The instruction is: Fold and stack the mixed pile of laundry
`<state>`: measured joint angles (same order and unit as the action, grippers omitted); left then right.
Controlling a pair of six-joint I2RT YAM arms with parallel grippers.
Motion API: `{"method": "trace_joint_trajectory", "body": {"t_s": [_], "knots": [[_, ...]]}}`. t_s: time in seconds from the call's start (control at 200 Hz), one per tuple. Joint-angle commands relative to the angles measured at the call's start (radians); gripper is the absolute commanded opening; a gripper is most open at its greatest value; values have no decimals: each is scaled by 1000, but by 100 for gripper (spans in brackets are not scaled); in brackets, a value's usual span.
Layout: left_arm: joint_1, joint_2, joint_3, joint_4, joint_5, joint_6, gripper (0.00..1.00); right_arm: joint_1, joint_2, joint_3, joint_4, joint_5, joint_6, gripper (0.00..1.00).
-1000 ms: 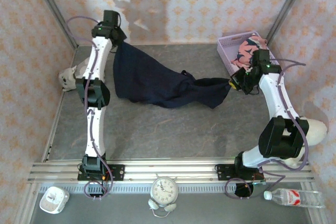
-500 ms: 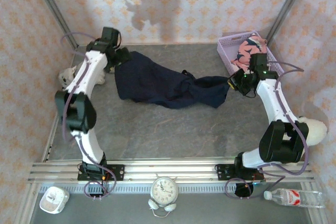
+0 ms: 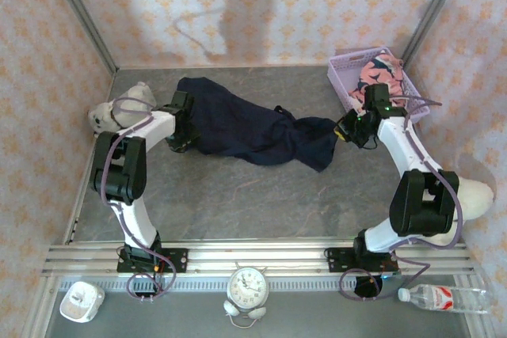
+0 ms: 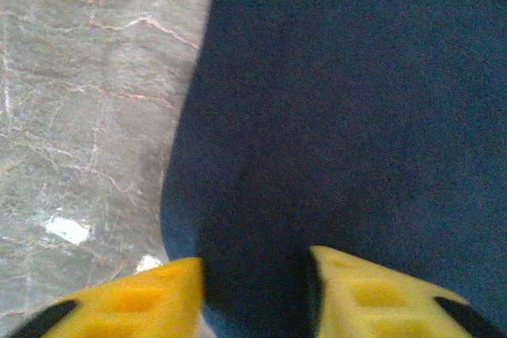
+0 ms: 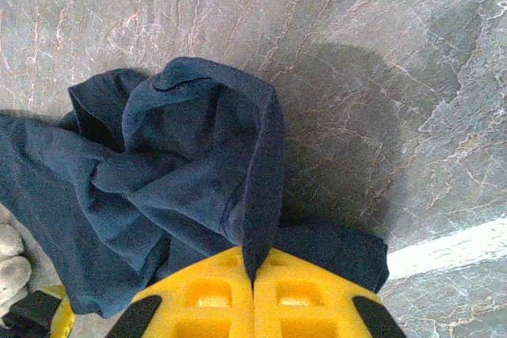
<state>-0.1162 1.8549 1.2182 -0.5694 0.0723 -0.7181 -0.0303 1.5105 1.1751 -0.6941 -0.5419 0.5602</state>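
Right hand (image 5: 253, 268) is clamped on a fold of the navy garment (image 3: 238, 126), evidently to draw it flat over the worktop (image 3: 253, 195). Left hand (image 4: 255, 271) straddles the opposite edge with cloth between the jaws. It does not have a firm grip yet.

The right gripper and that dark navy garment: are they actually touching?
Touching. In the right wrist view, the right gripper is shut, and a fold of the navy garment is pinched in it, rising straight out of the seam where its two yellow halves meet.
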Motion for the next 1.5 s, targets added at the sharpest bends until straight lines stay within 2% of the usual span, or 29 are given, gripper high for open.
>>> {"method": "trace_joint_trajectory", "body": {"t_s": [0.0,0.18,0.285,0.38,0.495,0.62,0.66,0.685,0.715,0.766,0.806,0.881,1.041,1.111,1.166,1.221,1.266,1.491], "knots": [[1,24,43,-1,-76,-33,0,4,-7,32,-30,28,-32,0],[-2,-127,105,-128,-61,26,0,-7,-41,81,-104,84,-49,0],[-4,-215,215,-249,-42,104,0,-26,-65,104,-104,69,-34,0],[-3,-224,331,-283,-80,162,0,-42,-71,123,-83,48,-8,0],[4,-73,517,-247,-95,218,0,-53,-33,136,-49,42,22,0],[9,289,875,-312,-65,209,0,-59,27,126,10,34,69,0],[13,419,1058,-410,-65,201,19,-59,42,124,21,38,81,0],[14,489,1174,-470,-66,195,43,-57,50,124,27,40,86,0],[18,580,1307,-566,-64,189,63,-58,58,125,33,43,90,0],[20,671,1468,-662,-50,190,73,-58,63,124,40,50,96,0],[22,697,1515,-697,-52,197,77,-59,65,124,44,54,98,0],[23,629,1422,-673,-64,230,79,-59,66,126,42,57,86,0],[29,300,871,-424,-52,247,79,-58,61,128,24,67,61,0],[33,194,691,-339,-29,227,76,-58,58,120,27,64,58,0],[35,146,588,-280,-8,214,68,-57,60,116,23,63,53,0],[36,124,521,-229,-7,204,60,-58,61,114,19,63,50,0],[38,128,493,-203,-7,197,57,-59,64,112,18,63,51,0],[43,202,458,-164,28,148,55,-55,61,105,15,71,62,0]]}}
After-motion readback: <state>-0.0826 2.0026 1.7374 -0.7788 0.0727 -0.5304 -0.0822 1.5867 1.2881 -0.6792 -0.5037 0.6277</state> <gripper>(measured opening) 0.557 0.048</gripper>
